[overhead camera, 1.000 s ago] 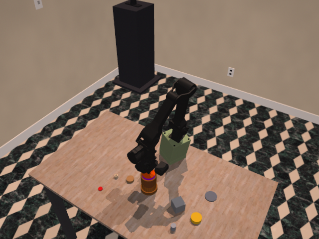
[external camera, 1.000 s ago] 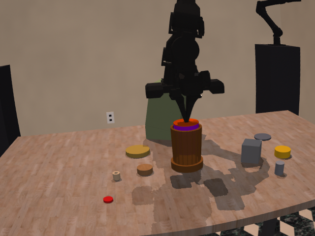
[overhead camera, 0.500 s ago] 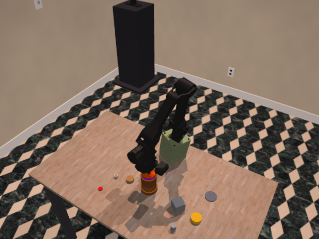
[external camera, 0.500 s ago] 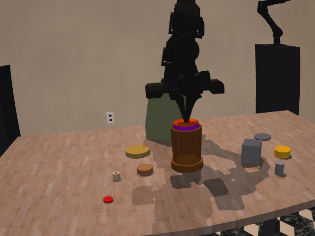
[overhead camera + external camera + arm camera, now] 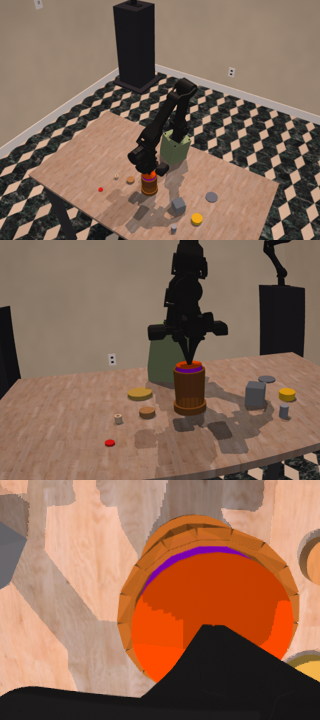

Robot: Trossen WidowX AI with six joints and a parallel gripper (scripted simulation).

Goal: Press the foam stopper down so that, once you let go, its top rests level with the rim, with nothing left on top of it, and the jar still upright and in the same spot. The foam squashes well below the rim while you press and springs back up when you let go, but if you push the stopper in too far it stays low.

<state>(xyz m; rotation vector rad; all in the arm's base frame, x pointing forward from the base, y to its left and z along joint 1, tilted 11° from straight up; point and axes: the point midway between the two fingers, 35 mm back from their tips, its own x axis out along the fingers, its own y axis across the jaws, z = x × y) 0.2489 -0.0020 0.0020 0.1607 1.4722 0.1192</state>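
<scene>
On the tabletop [image 5: 64, 400], left to right: a red disc [image 5: 109, 443], a tan disc [image 5: 147, 412], then the upright jar [image 5: 189, 392]. Its orange stopper [image 5: 180, 364] sits above the rim, the pincer [image 5: 189, 361] fully shut, empty, tip on it.

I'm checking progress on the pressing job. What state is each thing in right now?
Gripper: shut, empty, tips meeting the stopper's top.
Stopper: seated in the jar, top above the rim.
Jar: upright on the table.
Grey cube: resting flat, apart from the jar.
</scene>
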